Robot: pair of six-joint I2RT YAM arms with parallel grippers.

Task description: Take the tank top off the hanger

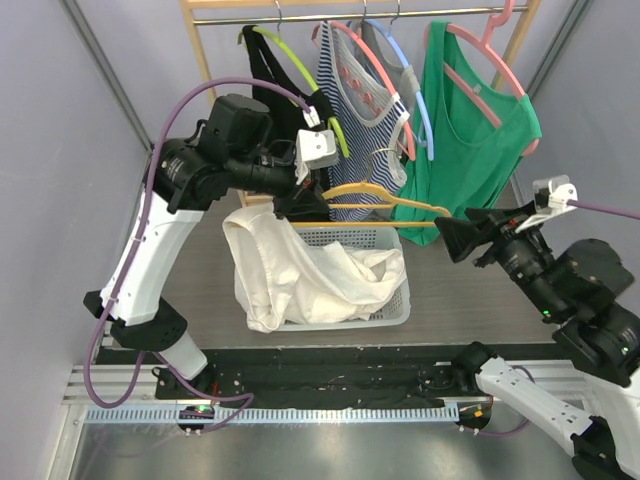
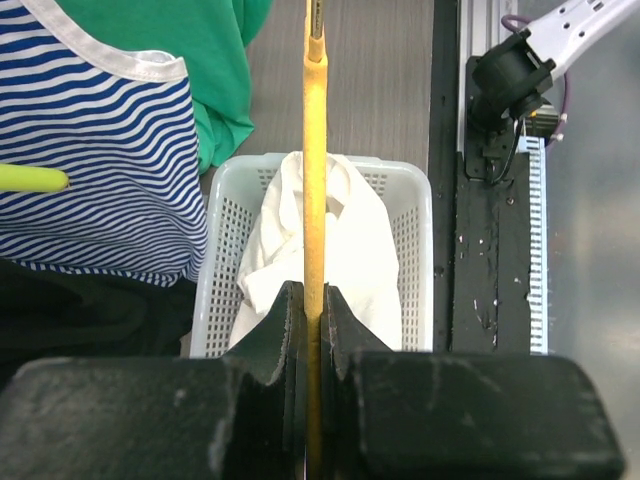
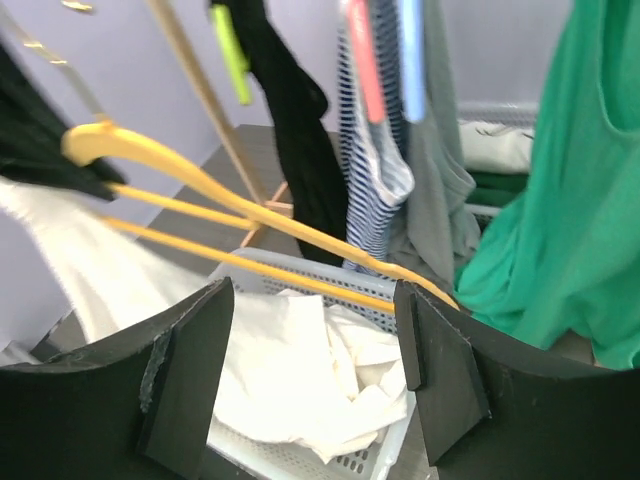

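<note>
Left end effector (image 2: 312, 296) was clamped on the yellow hanger (image 1: 385, 205). The right end effector (image 3: 312, 295) stood apart near its far tip, holding nothing. The white tank top (image 1: 300, 270) hung down into the basket (image 1: 395, 315), still on the hanger's left end, so it had yet to come off.

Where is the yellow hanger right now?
The yellow hanger is in the middle of the top view, above the white basket; the left gripper is shut on one end and the open right gripper is by the other.
</note>
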